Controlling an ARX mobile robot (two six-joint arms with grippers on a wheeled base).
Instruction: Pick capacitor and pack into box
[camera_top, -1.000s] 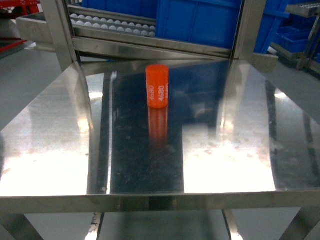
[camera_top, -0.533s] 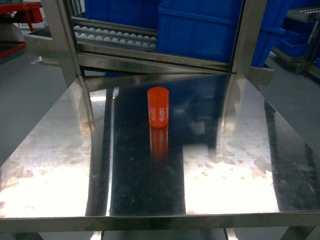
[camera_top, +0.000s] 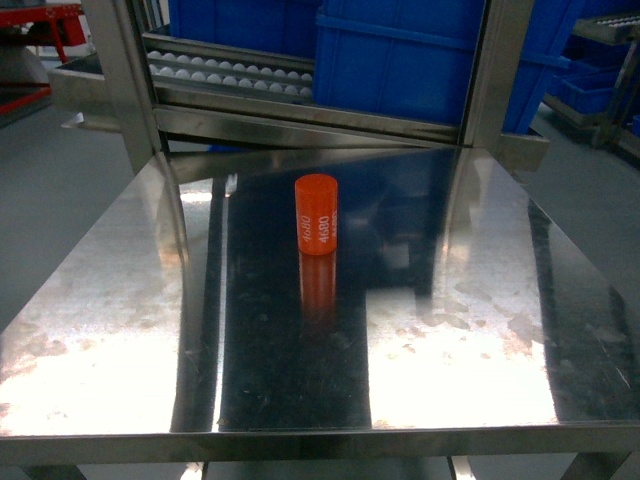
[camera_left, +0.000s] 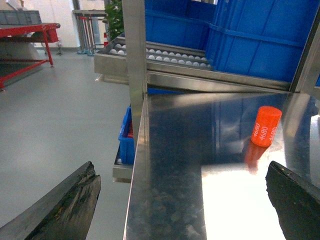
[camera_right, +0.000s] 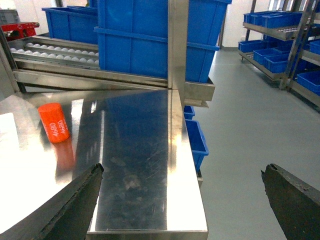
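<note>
The capacitor (camera_top: 316, 215) is a short orange cylinder with white "4680" print, standing upright near the middle of a shiny steel table (camera_top: 480, 330). Neither gripper shows in the head view. The left wrist view has the capacitor (camera_left: 265, 126) ahead to the right, well beyond my left gripper (camera_left: 180, 200), which is wide open and empty over the table's left edge. My right gripper (camera_right: 182, 200) is also wide open and empty, hanging over the table's right front corner, with the capacitor (camera_right: 54, 122) far to its left. The box is out of view.
Behind the table a steel rack carries a roller track (camera_top: 230, 65) and large blue crates (camera_top: 400, 50). Upright steel posts (camera_top: 120, 80) flank the table's back corners. Small blue bins (camera_right: 197, 142) sit low beside the table, and shelving with blue bins (camera_right: 280, 30) stands to the right.
A second ago the head view shifted, so the capacitor and table edge sit lower in frame. Nothing has moved over the last half second.
</note>
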